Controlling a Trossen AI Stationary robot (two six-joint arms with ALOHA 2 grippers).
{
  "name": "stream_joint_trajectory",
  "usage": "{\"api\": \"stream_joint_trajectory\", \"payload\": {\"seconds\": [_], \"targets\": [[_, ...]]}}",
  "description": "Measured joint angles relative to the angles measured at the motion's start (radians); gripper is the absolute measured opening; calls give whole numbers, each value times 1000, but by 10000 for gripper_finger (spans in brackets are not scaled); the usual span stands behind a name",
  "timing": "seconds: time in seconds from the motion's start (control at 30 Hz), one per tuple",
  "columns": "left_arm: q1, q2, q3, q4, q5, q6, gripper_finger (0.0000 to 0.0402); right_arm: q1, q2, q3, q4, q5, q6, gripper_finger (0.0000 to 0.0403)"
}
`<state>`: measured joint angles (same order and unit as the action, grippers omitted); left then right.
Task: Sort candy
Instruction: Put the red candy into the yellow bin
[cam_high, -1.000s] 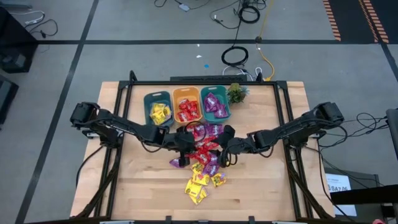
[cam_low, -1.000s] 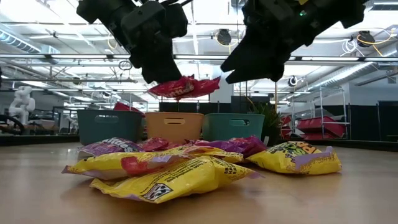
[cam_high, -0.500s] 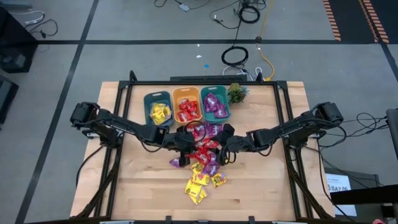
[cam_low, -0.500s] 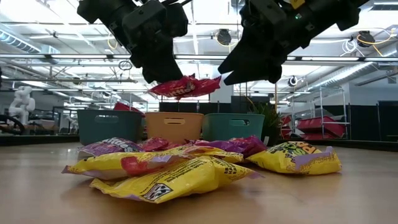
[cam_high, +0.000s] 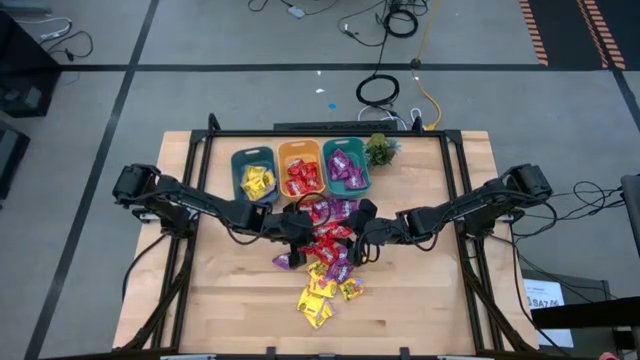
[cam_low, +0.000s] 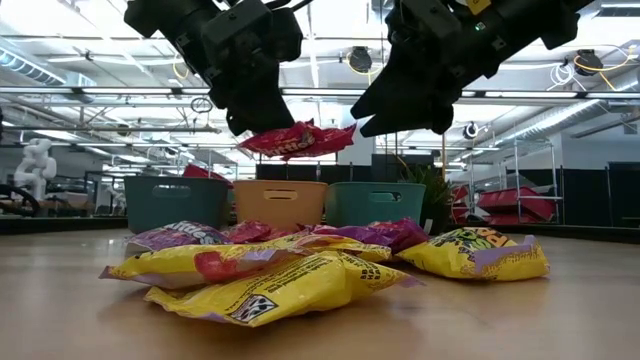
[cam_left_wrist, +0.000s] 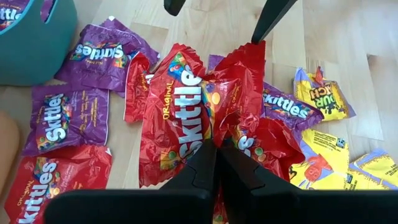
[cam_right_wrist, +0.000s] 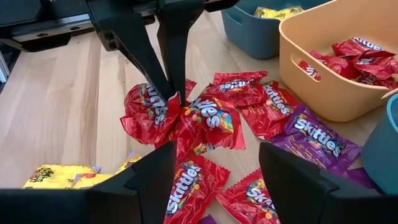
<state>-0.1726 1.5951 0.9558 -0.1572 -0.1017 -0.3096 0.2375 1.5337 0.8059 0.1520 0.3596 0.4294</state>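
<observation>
My left gripper (cam_low: 258, 118) is shut on a red candy packet (cam_low: 296, 140) and holds it above a pile of red, purple and yellow packets (cam_high: 325, 262) in the middle of the table. The held packet also shows in the left wrist view (cam_left_wrist: 186, 112) and the right wrist view (cam_right_wrist: 205, 118). My right gripper (cam_low: 400, 118) is open and empty, just right of the held packet at about the same height. Its two fingertips stand beyond the packet in the left wrist view (cam_left_wrist: 214, 15). My left gripper pinches the red packet between its two fingers at a crumpled spot near the packet's middle (cam_right_wrist: 171, 104). The fingers (cam_right_wrist: 163, 68) come from above, pointing down. The packet is lifted clear of the pile and spreads out roughly level on both sides of the fingertips.
Three bins stand in a row at the far side: a teal one with yellow packets (cam_high: 235, 165), an orange one with red packets (cam_high: 284, 160), a teal one with purple packets (cam_high: 365, 170). A small green plant (cam_high: 380, 150) stands to their right. Bare wood lies left and right of the pile.
My right gripper has shifted a little toward the held red packet. My left gripper and the packet have stayed where they were.
</observation>
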Motion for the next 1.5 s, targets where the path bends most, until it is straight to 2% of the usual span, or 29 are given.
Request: {"api": "stream_joint_trajectory", "payload": {"seconds": [0.13, 1.2, 1.3, 1.5], "targets": [[0, 0, 0, -1, 0, 0, 20, 0, 0, 0, 0, -26, 0, 222], [3, 0, 1, -13, 45, -27, 21, 0, 0, 0, 0, -27, 0, 222], [3, 0, 1, -19, 45, -27, 31, 0, 0, 0, 0, -27, 0, 222], [3, 5, 1, -19, 9, -25, 78, 0, 0, 0, 0, -27, 0, 222]]}}
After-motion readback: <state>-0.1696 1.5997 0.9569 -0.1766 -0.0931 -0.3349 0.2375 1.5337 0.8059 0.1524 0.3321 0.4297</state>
